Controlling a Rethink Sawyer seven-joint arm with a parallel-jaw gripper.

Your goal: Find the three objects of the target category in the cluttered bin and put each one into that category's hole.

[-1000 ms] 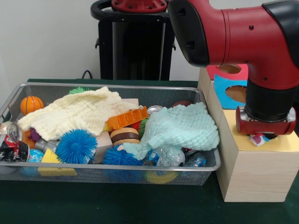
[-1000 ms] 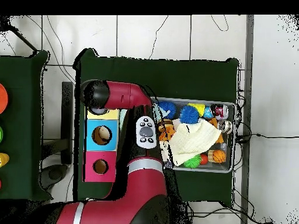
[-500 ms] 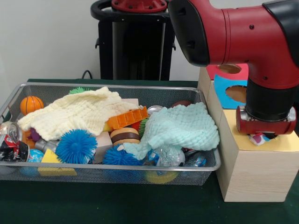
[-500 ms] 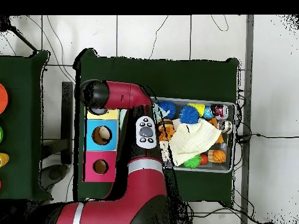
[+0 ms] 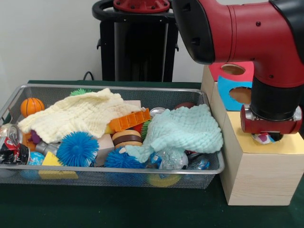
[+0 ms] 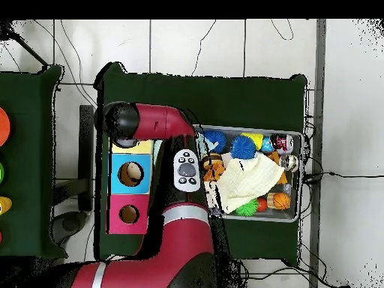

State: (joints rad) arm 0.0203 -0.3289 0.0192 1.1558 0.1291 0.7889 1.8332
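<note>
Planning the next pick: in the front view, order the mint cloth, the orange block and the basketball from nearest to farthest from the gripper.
From the gripper, above the yellow box top:
1. Mint cloth, at the bin's right end.
2. Orange block, mid-bin.
3. Basketball, in the far left corner.

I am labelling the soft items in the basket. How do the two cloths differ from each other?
The yellow cloth is pale cream; the mint cloth is light green. The yellow cloth lies spread towards the left of the wire basket in the front view, partly covering an orange block; the mint cloth is bunched at the right, draping over crinkled clear items near the front rim. Both share a crinkled woven texture and hide things beneath.
</note>
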